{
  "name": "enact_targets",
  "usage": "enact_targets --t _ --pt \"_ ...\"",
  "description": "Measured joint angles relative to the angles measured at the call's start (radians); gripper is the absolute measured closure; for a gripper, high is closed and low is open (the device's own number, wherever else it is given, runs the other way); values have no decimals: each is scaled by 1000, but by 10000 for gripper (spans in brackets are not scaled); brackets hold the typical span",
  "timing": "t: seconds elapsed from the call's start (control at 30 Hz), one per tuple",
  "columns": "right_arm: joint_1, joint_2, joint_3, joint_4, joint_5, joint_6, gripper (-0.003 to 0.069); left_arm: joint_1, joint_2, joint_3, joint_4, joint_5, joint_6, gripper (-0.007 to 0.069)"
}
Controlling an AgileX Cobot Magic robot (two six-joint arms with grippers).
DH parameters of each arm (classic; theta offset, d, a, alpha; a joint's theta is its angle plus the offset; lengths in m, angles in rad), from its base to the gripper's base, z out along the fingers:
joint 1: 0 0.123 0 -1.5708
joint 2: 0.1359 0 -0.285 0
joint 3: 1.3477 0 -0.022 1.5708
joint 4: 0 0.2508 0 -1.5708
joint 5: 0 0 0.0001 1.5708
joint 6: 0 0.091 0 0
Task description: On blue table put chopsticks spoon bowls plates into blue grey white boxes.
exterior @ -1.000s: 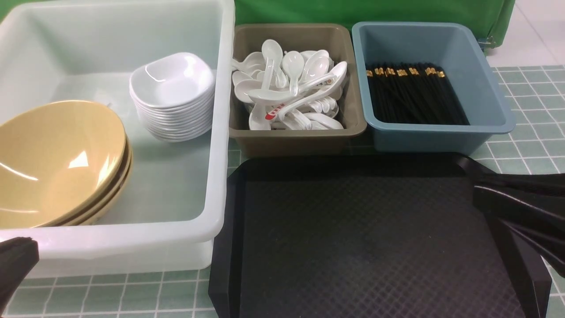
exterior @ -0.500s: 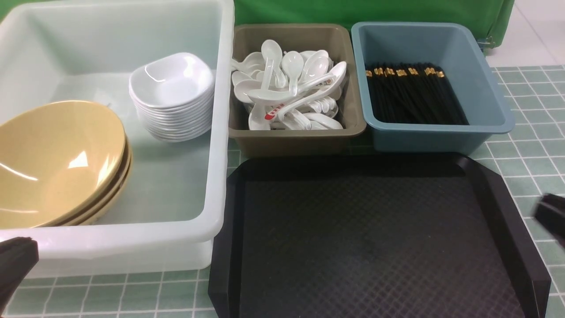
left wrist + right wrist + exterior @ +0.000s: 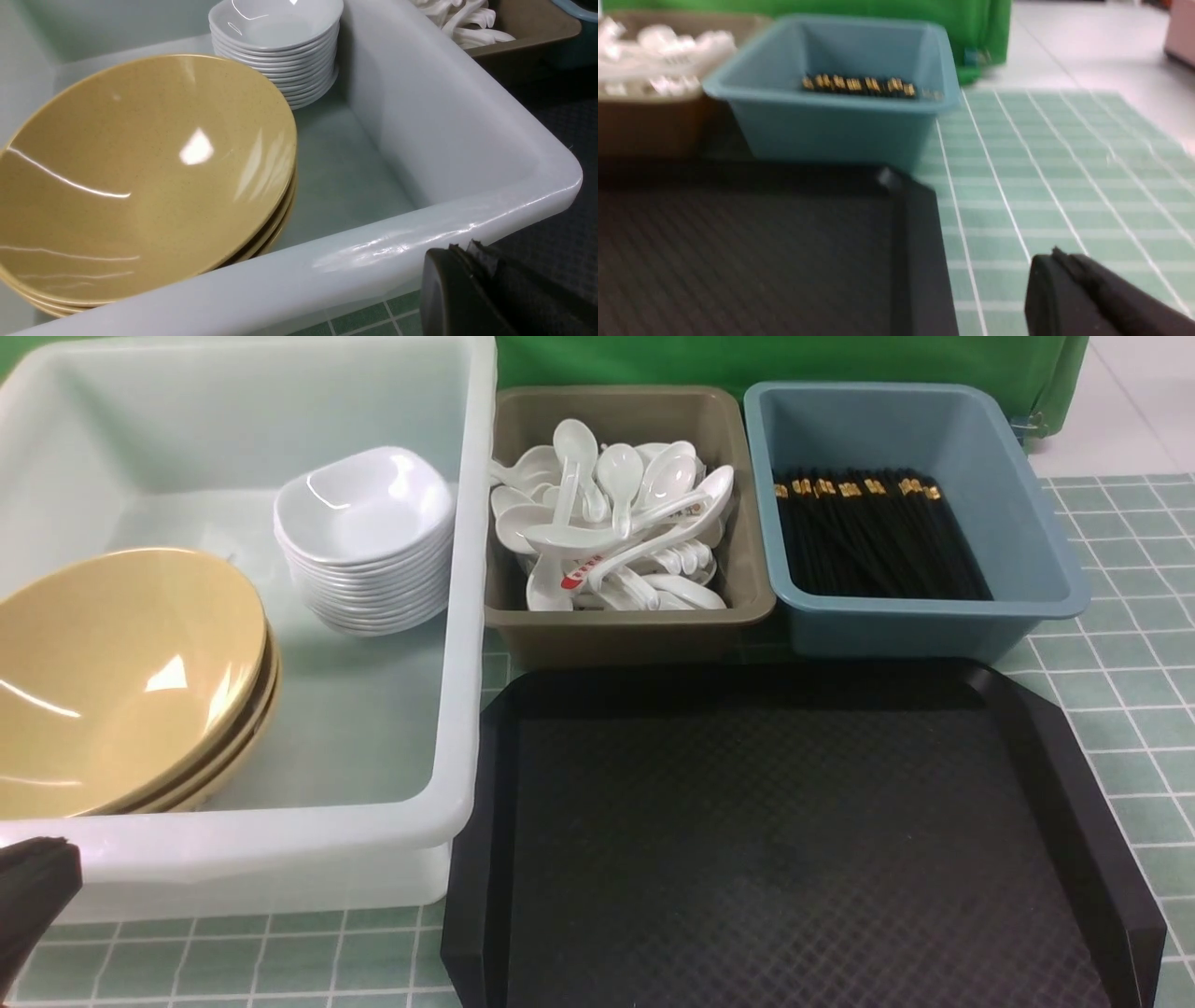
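The left tool (image 3: 467, 289) is clenched on nothing, held raised just outside the near wall of the white box (image 3: 420, 224). Just beyond that wall, tan bowls (image 3: 140, 172) lie nested and tilted; farther on stands a stack of white plates (image 3: 275, 42). Off to its right sits a black tray (image 3: 794, 840) with nothing on it.

The right tool (image 3: 1069, 298) is likewise clenched and carries nothing, low over the green-tiled table (image 3: 1041, 186), just beside the tray's right edge. Ahead of it stands the blue box (image 3: 840, 121), holding black chopsticks (image 3: 859, 85) laid side by side. Left of that, the grey box (image 3: 635, 625) holds a loose heap of white spoons (image 3: 611, 523).

Everything appears already sorted. The bowls and plates look stiff, glossy and probably slippery; a rim pinch would suit them. Spoons are light, best taken by the handle. Chopsticks are thin and rigid, best pinched mid-length.
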State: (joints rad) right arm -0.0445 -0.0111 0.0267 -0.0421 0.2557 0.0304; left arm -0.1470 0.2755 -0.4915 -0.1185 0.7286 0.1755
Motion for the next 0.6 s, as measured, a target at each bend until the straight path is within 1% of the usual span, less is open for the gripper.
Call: enact_targets --t 0.1,0.6 --pt "-4 0 0 -1 48 0 624 0 -1 0 0 -1 0 636" --pt "-4 0 0 -1 52 0 624 0 -1 0 0 -1 -6 637"
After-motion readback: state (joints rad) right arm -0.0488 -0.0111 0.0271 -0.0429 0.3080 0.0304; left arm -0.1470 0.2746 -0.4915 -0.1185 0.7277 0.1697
